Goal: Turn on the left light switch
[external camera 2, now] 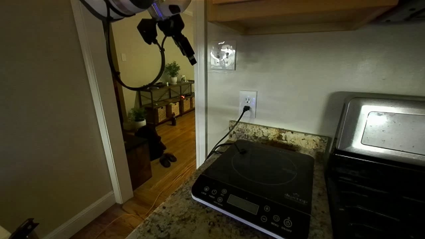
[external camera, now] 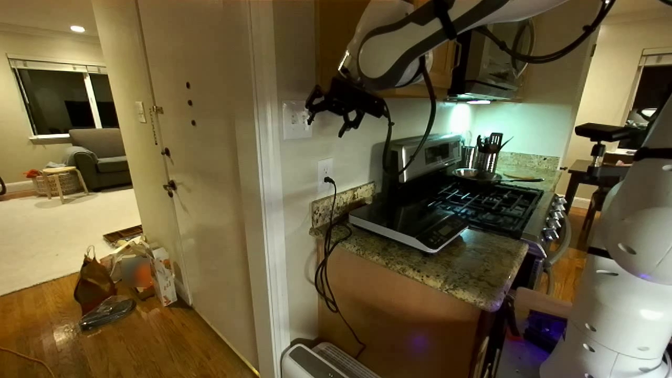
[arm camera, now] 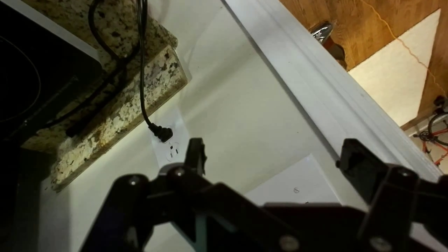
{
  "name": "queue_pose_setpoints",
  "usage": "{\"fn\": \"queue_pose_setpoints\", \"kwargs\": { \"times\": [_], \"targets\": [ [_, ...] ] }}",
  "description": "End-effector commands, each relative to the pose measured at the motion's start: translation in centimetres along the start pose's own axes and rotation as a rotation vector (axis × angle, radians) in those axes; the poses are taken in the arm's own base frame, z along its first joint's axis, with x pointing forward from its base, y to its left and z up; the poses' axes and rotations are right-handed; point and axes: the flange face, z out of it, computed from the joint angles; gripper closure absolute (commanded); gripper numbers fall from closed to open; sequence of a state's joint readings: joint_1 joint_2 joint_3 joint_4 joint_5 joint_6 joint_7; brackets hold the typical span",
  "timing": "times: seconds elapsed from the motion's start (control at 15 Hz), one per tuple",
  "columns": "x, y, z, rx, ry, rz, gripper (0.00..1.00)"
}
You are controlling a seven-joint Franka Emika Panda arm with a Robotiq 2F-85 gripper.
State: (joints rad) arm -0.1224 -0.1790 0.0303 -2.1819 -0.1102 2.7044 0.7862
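The white light switch plate (external camera: 289, 126) is on the kitchen wall beside the door trim. It also shows in an exterior view (external camera 2: 214, 64), with bright glare over its switches, so I cannot tell their positions. In the wrist view only a corner of the plate (arm camera: 297, 185) with a screw shows; my gripper's body hides the switches. My gripper (external camera: 326, 125) is open and empty, near the plate, with one finger overlapping its right edge in the other exterior view. In an exterior view the gripper (external camera 2: 192, 60) is left of the plate. In the wrist view its fingers (arm camera: 273, 148) are wide apart.
An outlet (external camera 2: 252, 96) with a black plug is below the plate. An induction cooktop (external camera 2: 262, 166) lies on the granite counter (external camera: 446, 268) beside the stove (external camera: 488, 205). Wooden cabinets (external camera 2: 298, 16) hang above. White door trim (arm camera: 315, 80) runs close to the plate.
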Motion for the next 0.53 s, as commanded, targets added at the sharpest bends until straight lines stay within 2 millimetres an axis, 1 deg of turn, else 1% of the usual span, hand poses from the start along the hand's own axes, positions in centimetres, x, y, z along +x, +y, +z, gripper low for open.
{"fn": "queue_pose_setpoints", "kwargs": {
  "times": [0.0, 0.27, 0.47],
  "targets": [
    [0.01, -0.02, 0.01, 0.001, -0.001, -0.001, 0.00],
    [-0.05, -0.08, 0.03, 0.001, -0.002, -0.002, 0.00],
    [0.72, -0.02, 0.67, 0.017, 0.007, 0.086, 0.00]
  ]
}}
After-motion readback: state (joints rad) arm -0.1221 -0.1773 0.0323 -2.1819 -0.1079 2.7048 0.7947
